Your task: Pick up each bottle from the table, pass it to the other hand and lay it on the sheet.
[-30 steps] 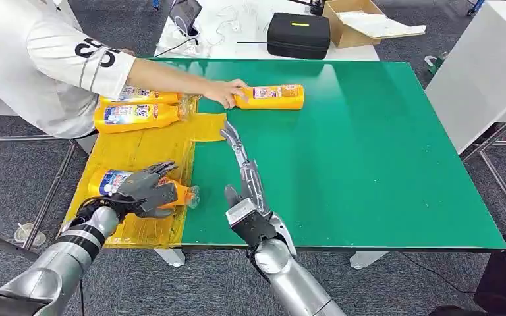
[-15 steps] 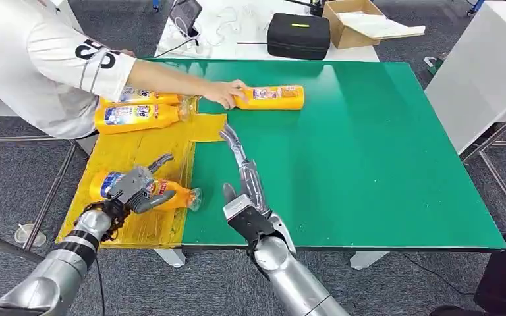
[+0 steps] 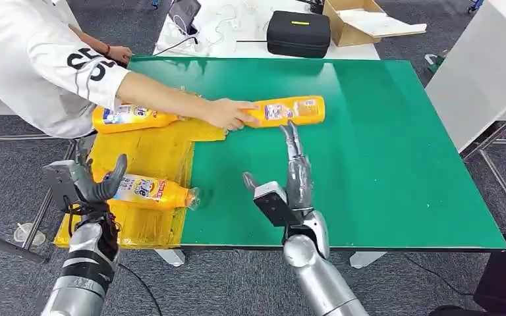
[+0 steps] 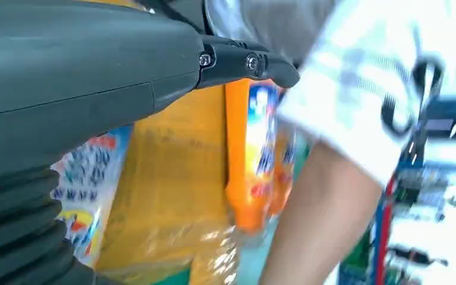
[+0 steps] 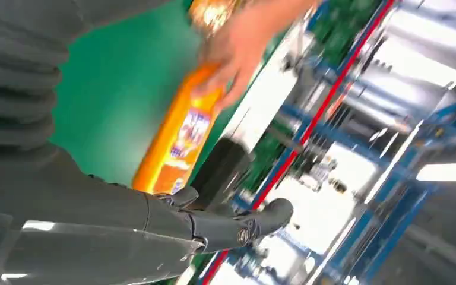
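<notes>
Green matting covers most of the tabletop (image 3: 382, 164) before us, and a yellow sheet (image 3: 148, 155) lies over its left part, above grey carpet floor. We take the sheet as our landmark.

We count four orange bottles. One bottle (image 3: 148, 191) lies on its side on the near part of the sheet, its clear cap pointing toward the green mat. Two more bottles lie side by side at the sheet's far edge, partly under a person's arm (image 3: 165, 99). A fourth bottle (image 3: 290, 110) lies on the green mat just beyond the sheet's far right corner, and the person's hand (image 3: 227, 113) grips its neck end. We count one person, in a white shirt with dark lettering, leaning in from beyond the sheet's left side.

Behind the tabletop, far beyond the sheet, a white table carries one black case (image 3: 298, 34), one cardboard box (image 3: 362, 20) and some cables.

Our left hand (image 3: 82, 181) is raised just off the sheet's near left edge, fingers spread and holding nothing; the nearest bottle lies just beside it, apart from it. Our right hand (image 3: 288, 181) is over the green mat to the right of the sheet, fingers stretched out flat and empty, its fingertips (image 3: 291, 131) just short of the fourth bottle.
</notes>
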`<state>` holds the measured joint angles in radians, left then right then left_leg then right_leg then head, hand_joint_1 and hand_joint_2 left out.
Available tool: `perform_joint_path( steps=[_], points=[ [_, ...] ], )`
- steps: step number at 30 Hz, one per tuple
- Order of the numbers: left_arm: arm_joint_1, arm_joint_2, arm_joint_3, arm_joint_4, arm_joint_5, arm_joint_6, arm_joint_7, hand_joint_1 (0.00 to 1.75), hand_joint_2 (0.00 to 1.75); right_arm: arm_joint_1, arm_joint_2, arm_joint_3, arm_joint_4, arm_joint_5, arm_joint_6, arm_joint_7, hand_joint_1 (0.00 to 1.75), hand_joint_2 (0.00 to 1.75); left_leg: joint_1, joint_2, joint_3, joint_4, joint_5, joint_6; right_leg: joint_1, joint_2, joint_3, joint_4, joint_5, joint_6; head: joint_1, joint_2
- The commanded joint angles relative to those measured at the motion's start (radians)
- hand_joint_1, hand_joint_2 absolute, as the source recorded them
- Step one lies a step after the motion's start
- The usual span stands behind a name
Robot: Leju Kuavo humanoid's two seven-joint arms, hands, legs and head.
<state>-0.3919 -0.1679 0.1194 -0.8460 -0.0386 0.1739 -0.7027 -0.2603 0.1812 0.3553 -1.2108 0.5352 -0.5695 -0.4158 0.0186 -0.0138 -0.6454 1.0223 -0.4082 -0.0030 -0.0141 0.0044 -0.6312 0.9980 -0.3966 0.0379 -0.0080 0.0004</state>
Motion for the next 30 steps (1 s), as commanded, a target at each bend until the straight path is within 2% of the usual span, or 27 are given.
perform_joint_path(
  steps=[1,5,6,10,12,18,20,21,24,25,26,30],
  points=[
    [0.121,-0.061,0.066,-0.216,0.051,0.009,0.005,0.00,1.75,0.059,-0.055,-0.133,-0.016,0.022,-0.011,0.015,0.00,1.75,0.000,0.000,0.004,0.000,-0.002,0.002,0.001,-0.001,0.004,-0.001,-0.001,-0.001,0.000,0.000],
    [0.160,-0.058,0.041,-0.223,0.047,0.011,0.005,0.00,1.75,0.064,-0.066,-0.128,0.018,0.069,0.030,0.047,0.00,1.75,0.000,0.001,0.005,-0.001,-0.002,0.002,0.000,-0.001,0.006,-0.002,-0.002,-0.001,0.000,0.000],
    [0.163,-0.058,0.039,-0.220,0.046,0.011,0.005,0.00,1.75,0.063,-0.068,-0.125,0.024,0.077,0.034,0.053,0.00,1.75,0.000,0.000,0.001,-0.001,-0.001,0.001,0.000,-0.001,0.001,-0.001,-0.001,-0.001,0.000,0.000],
    [0.158,-0.050,0.028,-0.173,0.041,0.012,0.005,0.00,1.75,0.042,-0.077,-0.089,0.068,0.119,0.095,0.095,0.00,1.75,0.000,0.003,0.007,-0.001,-0.003,0.002,0.001,0.000,0.007,-0.002,-0.002,-0.002,0.000,0.000],
    [0.154,-0.047,0.024,-0.165,0.034,0.015,0.005,0.00,1.75,0.029,-0.079,-0.075,0.091,0.130,0.119,0.111,0.00,1.75,0.000,0.001,0.001,-0.001,-0.001,0.001,0.000,0.000,0.001,-0.001,0.000,-0.001,0.000,0.000],
    [0.122,-0.044,0.024,-0.107,0.036,0.000,0.005,0.00,1.75,-0.034,-0.083,-0.030,0.218,0.175,0.195,0.180,0.00,1.75,0.000,0.002,0.001,-0.001,-0.001,0.001,0.000,0.001,0.001,-0.001,0.000,-0.001,0.000,0.000],
    [0.112,-0.041,0.022,-0.079,0.029,-0.004,0.005,0.00,1.75,-0.070,-0.094,-0.009,0.307,0.180,0.258,0.222,0.00,1.75,0.000,0.003,0.006,-0.002,-0.002,0.002,0.001,0.001,0.006,-0.003,-0.001,-0.002,0.000,0.000],
    [0.110,-0.040,0.022,-0.076,0.027,-0.004,0.005,0.00,1.75,-0.076,-0.094,-0.008,0.320,0.176,0.266,0.224,0.00,1.75,0.000,0.001,0.001,-0.001,0.000,0.001,0.000,0.000,0.001,-0.001,0.000,-0.001,0.000,0.000],
    [0.095,-0.038,0.023,-0.052,0.025,-0.007,0.005,0.00,1.75,-0.119,-0.104,0.014,0.401,0.188,0.309,0.247,0.00,1.75,0.000,0.001,0.002,-0.001,-0.001,0.001,0.000,0.000,0.002,-0.001,0.000,-0.001,0.000,0.000],
    [0.089,-0.038,0.026,-0.041,0.027,-0.012,0.005,0.00,1.75,-0.135,-0.103,0.017,0.432,0.179,0.325,0.250,0.00,1.75,0.000,0.003,0.007,-0.002,-0.002,0.002,0.001,0.001,0.007,-0.003,0.000,-0.002,0.000,0.000],
    [0.084,-0.037,0.028,-0.033,0.027,-0.014,0.005,0.00,1.75,-0.155,-0.110,0.035,0.463,0.198,0.340,0.273,0.00,1.75,0.000,0.001,0.002,-0.001,-0.001,0.001,0.000,0.000,0.002,-0.001,0.000,-0.001,0.000,0.000],
    [0.077,-0.035,0.030,-0.017,0.027,-0.018,0.005,0.00,1.75,-0.192,-0.116,0.053,0.499,0.210,0.368,0.297,0.00,1.75,0.000,0.001,0.001,-0.001,-0.001,0.001,0.000,0.000,0.001,-0.001,0.000,-0.001,0.000,0.000]
  ],
)
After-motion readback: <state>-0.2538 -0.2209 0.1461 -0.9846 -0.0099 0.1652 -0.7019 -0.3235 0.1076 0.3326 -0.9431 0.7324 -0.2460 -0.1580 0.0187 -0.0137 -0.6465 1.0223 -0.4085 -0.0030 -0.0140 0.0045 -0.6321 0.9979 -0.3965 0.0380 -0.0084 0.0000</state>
